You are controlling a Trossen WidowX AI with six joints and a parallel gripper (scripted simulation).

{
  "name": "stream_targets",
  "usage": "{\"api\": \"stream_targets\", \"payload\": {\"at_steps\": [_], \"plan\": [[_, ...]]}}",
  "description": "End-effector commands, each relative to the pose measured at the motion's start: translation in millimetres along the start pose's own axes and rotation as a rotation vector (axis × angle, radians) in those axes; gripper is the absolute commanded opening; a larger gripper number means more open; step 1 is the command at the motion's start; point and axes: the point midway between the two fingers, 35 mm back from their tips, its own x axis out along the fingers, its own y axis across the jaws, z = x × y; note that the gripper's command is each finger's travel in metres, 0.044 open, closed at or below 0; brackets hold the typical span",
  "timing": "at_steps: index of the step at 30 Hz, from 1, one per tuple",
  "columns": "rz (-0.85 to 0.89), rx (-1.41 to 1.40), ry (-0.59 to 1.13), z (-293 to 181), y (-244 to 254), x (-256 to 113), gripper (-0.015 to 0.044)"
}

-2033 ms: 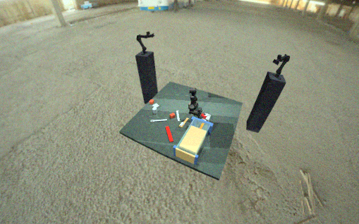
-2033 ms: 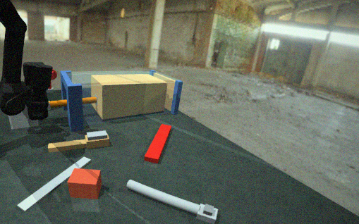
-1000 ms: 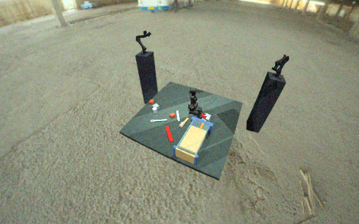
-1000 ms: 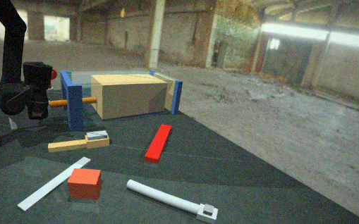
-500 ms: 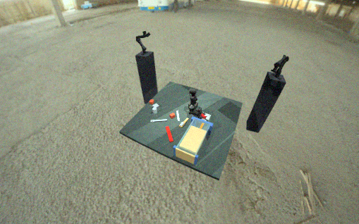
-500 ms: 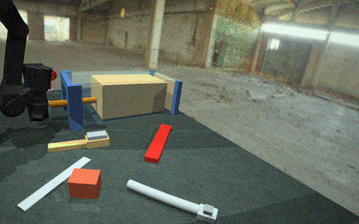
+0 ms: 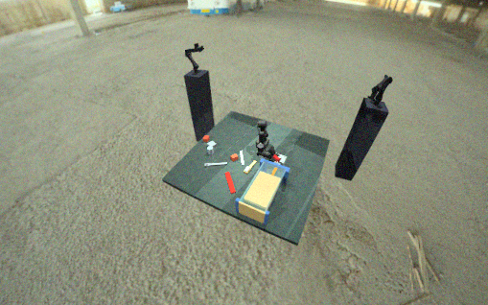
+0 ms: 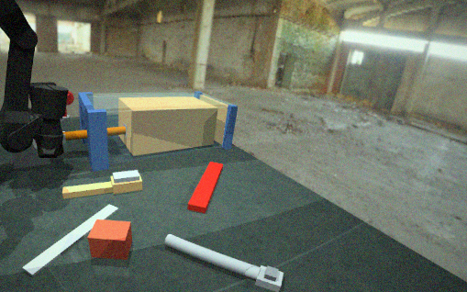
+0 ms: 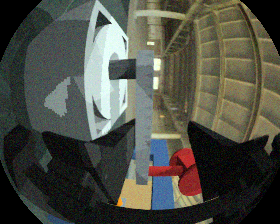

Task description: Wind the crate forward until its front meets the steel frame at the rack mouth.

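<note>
The wooden crate (image 7: pixel 262 189) (image 8: pixel 172 124) sits flat inside the clear-panelled cubby. A gap shows between its front and the blue frame (image 8: pixel 98 142) at the mouth. The orange strap (image 8: pixel 116 131) (image 7: pixel 274 171) runs from the crate through the frame. The winch (image 9: pixel 106 75) shows its white round top; the dark key of the grey crank bar (image 9: pixel 144 115) meets it. The bar's red knob (image 9: pixel 187 175) also shows in the exterior view (image 8: pixel 70 97). My gripper (image 9: pixel 164 124) is partly open, holding nothing; the knob lies close to one finger. The exterior view hides the fingertips.
A wooden tool with a white block (image 7: pixel 249 167) (image 8: pixel 127 184) lies beside the cubby, near a red bar (image 7: pixel 230 182) (image 8: pixel 205 188), a white strip (image 8: pixel 68 241), an orange block (image 8: pixel 109 239) and a grey handle (image 7: pixel 216 164) (image 8: pixel 210 257). Several small objects lie farther off.
</note>
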Motion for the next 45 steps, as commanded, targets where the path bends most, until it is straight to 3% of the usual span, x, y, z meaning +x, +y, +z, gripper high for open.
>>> {"api": "stream_targets", "payload": {"at_steps": [1, 21, 30, 37, 45], "plan": [[0.0, -0.008, 0.001, -1.8, 1.4, 0.4, 0.024], [0.008, -0.003, 0.004, -1.6, 2.4, -3.0, 0.024], [0.06, -0.028, 0.07, -8.5, 23.6, -56.0, 0.024], [0.011, -0.094, 0.186, 0.8, 8.7, -100.2, 0.024], [-0.009, -0.067, 0.223, 6.1, 2.4, -108.1, 0.024]]}}
